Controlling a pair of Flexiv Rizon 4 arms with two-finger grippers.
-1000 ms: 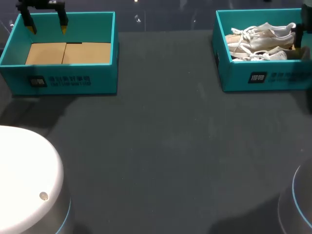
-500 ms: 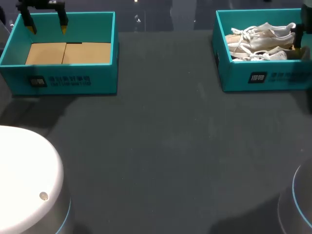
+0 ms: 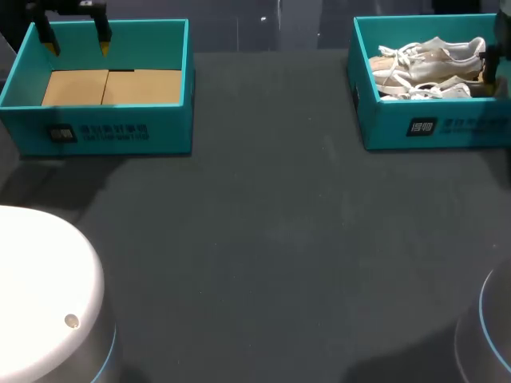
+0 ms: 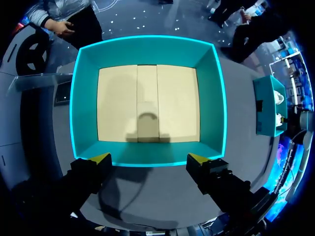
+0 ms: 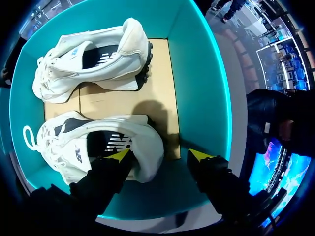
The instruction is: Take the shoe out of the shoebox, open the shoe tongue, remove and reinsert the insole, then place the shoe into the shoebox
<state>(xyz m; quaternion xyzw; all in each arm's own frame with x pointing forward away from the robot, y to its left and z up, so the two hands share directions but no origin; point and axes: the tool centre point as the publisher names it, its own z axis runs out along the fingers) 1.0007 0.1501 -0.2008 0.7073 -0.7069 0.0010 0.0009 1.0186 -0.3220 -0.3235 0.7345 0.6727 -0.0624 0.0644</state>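
From where I stand, the dark grey table [image 3: 263, 239] carries a teal cardboard shoebox [image 3: 435, 128] with the shoes in it, and everything else is easiest placed from that box. Well apart from it, across the bare stretch of table, sits a second teal box [image 3: 104, 132], showing only its brown cardboard floor. Inside the shoebox lie the white lace-up trainers: one [image 5: 93, 56] against the wall farthest from the right gripper, the other [image 5: 98, 147] directly under it. The right gripper [image 5: 160, 155] hangs over the shoebox with its fingers spread; one yellow tip is at the nearer trainer's heel, the other over the gap beside the box wall, and nothing is pinched. The left gripper [image 4: 148, 158], as far from the shoebox as the second box is, hovers with its fingers likewise apart. My worry is that a close on the soft heel collar could slip, or the outer finger could catch the wall and drag the box. I count two boxes, two trainers and two grippers.
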